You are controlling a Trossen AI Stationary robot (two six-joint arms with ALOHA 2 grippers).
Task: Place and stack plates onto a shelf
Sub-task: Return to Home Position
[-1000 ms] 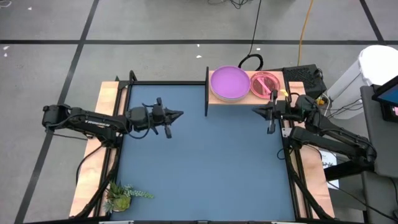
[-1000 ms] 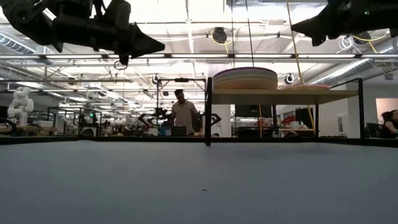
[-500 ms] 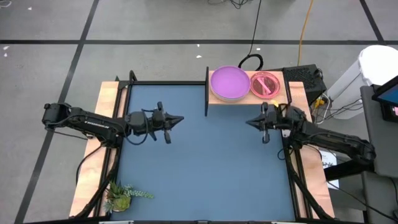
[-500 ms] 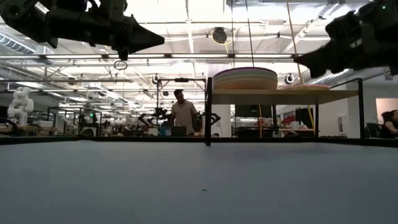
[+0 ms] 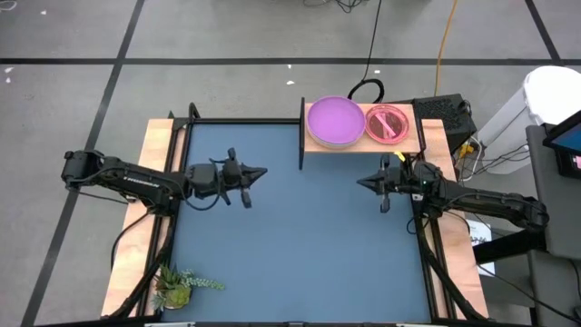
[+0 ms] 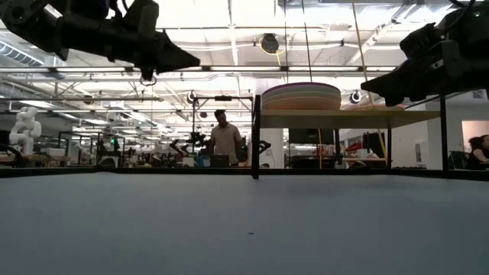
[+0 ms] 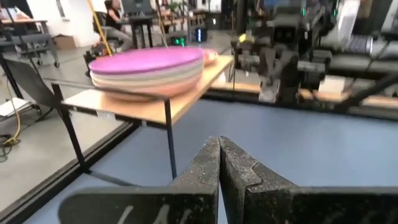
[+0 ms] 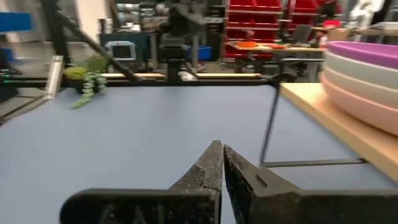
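The shelf (image 5: 413, 141) is a light-wood board on thin black legs at the table's far edge. On its left half rests a stack of larger plates with the purple one (image 5: 335, 121) on top; it also shows in the low view (image 6: 301, 96). On its right half rests a stack of smaller plates with the pink translucent one (image 5: 388, 123) on top. My left gripper (image 5: 263, 171) is shut and empty above the table's left middle. My right gripper (image 5: 359, 182) is shut and empty, just in front of the shelf.
A small potted plant (image 5: 178, 287) stands at the table's near left corner. Wooden side rails (image 5: 150, 182) run along both sides. The blue table top (image 5: 300, 245) lies between the arms. A person (image 6: 225, 139) stands in the room beyond the table.
My right gripper has drawn away from the shelf, toward the table's near and left side, and has come lower. My left gripper has stayed nearly still. The plates have not moved.
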